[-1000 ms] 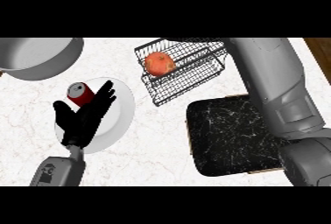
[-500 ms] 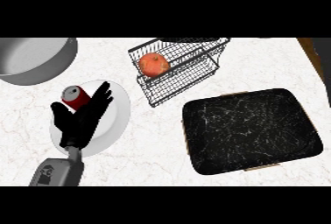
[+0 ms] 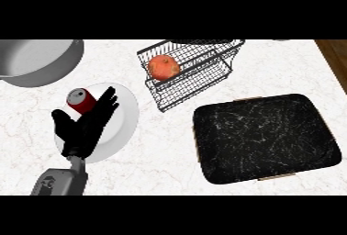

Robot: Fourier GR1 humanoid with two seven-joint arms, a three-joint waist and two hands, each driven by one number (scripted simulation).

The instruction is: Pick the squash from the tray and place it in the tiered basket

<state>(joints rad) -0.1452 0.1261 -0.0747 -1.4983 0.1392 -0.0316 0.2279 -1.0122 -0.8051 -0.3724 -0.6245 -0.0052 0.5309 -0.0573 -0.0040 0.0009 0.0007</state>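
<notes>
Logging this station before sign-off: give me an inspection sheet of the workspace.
Surface: white marble counter.
Job's things: orange-red squash lies in the black wire tiered basket; black marbled tray holds nothing.
Clutter: red can on a white plate; grey pot at upper left.
Hands: left hand open, over the plate; right hand not in view.
Cables: nothing seen.
Surroundings: brown wood strip at right edge.

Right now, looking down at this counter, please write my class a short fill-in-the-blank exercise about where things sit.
1. The squash lies in the wire ____.
2. The red can stands on the white ____.
3. The left hand hovers open over the plate, while the ____ hand is out of view.
4. The black tray holds ____.

Missing words: basket; plate; right; nothing
</notes>
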